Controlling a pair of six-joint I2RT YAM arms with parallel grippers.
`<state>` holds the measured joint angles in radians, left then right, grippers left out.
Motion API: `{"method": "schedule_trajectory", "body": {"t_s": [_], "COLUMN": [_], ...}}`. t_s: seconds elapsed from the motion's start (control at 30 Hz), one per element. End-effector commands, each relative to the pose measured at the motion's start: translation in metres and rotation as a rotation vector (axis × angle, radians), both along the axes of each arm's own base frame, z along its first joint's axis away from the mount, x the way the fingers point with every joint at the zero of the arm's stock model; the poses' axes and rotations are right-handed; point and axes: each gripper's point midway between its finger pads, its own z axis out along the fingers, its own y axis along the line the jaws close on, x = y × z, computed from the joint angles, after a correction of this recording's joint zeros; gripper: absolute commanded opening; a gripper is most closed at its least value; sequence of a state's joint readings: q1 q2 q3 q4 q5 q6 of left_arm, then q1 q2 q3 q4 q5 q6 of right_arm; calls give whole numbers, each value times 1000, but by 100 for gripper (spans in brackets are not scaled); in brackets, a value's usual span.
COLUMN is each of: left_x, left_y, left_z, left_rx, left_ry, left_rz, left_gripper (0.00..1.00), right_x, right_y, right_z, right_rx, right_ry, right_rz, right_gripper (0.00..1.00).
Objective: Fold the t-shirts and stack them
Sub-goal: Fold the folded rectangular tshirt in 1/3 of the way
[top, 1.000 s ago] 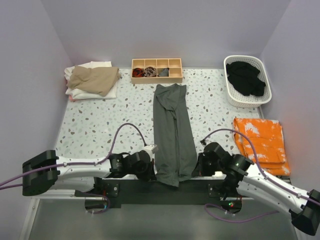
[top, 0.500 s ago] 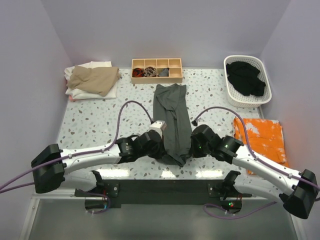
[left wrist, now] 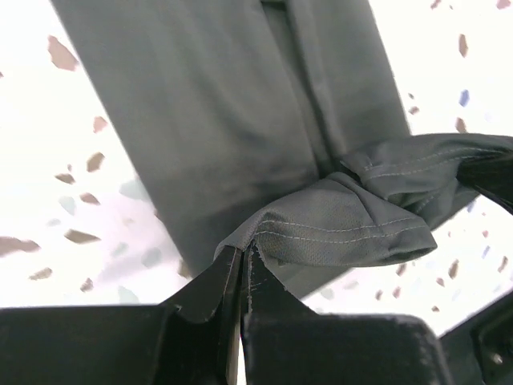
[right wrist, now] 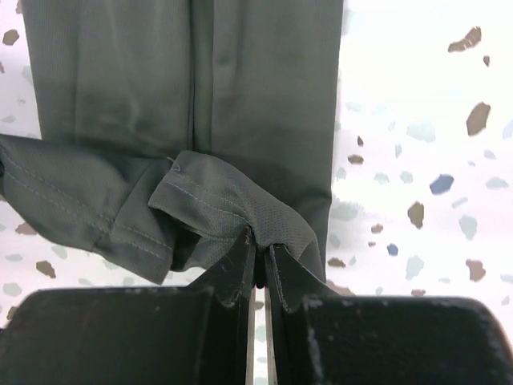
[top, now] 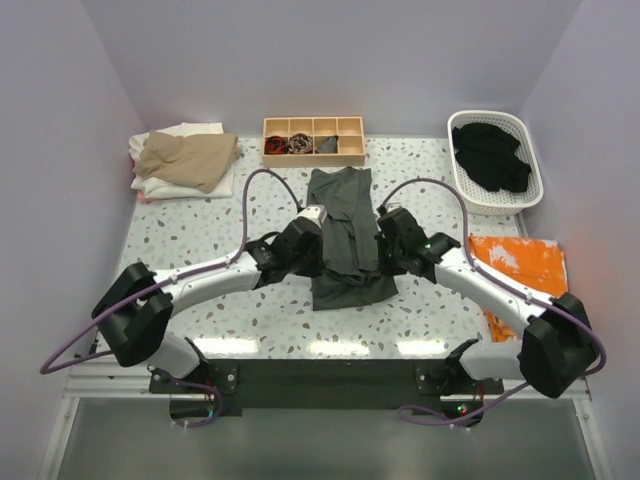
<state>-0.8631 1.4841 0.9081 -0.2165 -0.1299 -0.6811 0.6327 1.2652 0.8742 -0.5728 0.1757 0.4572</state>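
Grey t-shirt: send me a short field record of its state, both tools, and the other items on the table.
grey t-shirt: long narrow strip at table centre, near hem lifted and doubled over itself
left tool: shut on the hem, left side
right tool: shut on the hem, right side
tan shirt: on white pile, far left
black shirt: in white basket, far right
wooden tray: far centre
orange cloth: right edge

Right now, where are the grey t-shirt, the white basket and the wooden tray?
grey t-shirt (top: pixel 347 235): top view, middle of the cloth between the arms.
white basket (top: pixel 497 206): top view, its near wall.
wooden tray (top: pixel 313 157): top view, its front wall.
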Motion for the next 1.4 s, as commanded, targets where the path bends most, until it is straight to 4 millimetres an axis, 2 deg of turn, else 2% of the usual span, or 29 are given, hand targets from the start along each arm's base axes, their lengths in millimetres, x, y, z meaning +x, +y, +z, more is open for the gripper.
{"method": "schedule_trajectory", "body": {"t_s": [0.0, 0.03, 0.17, 0.33, 0.37, 0.4, 0.43, 0.47, 0.5, 0.53, 0.6, 0.7, 0.77, 0.83, 0.9, 0.93, 1.07, 1.17, 1.27, 1.37], "left_x": [36, 40, 58, 80, 85, 88, 93, 99, 104, 109, 119, 130, 128, 120, 113, 100, 72, 53, 46, 43], "left_y": [-1, 0, 1, 5, 7, 8, 7, 14, 18, 22, 35, 45, 40, 27, 14, 0, -33, -49, -61, -64], "left_z": [15, 11, 5, -14, -15, -16, -17, -18, -16, -12, 0, 29, 39, 45, 49, 48, 49, 40, 25, 11], "left_rx": [-32, -30, -52, -22, -21, -19, -16, 0, 11, 17, 54, 78, 51, -6, -59, -122, -303, -414, -488, -508], "left_ry": [-59, -54, -49, -26, -31, -32, -32, -41, -55, -72, -121, -190, -203, -185, -172, -134, -66, 6, 56, 88], "left_rz": [-6, -1, -8, 9, 15, 19, 23, 46, 64, 82, 128, 171, 148, 78, 21, -63, -229, -320, -365, -365], "left_gripper": [0, 0, 0, 0, 0, 0, 1, 14, 44, 98, 100, 100, 100, 100, 100, 100, 100, 100, 100, 100], "right_x": [39, 42, 62, 91, 96, 106, 111, 117, 127, 132, 146, 146, 137, 123, 106, 99, 63, 50, 45, 46], "right_y": [17, 19, 19, 15, 13, 10, 10, 8, 4, 1, -9, -11, -6, 8, 12, 16, 35, 38, 42, 48], "right_z": [16, 8, 0, -7, -14, -10, -9, -9, -6, -3, 12, 29, 36, 33, 21, 20, 1, -8, -16, -22], "right_rx": [47, 42, 31, 14, 0, 0, -2, -11, -39, -52, -91, -89, -52, 21, 62, 92, 223, 257, 281, 299], "right_ry": [-69, -45, -28, -28, -15, -32, -36, -44, -65, -82, -153, -185, -172, -127, -60, -44, 77, 129, 151, 173], "right_rz": [46, 54, 57, 36, 35, 17, 13, 15, -8, -17, -45, -30, -8, 49, 62, 77, 138, 150, 165, 180], "right_gripper": [5, 5, 4, 14, 15, 21, 41, 49, 53, 55, 56, 60, 61, 61, 61, 60, 60, 60, 60, 59]}}
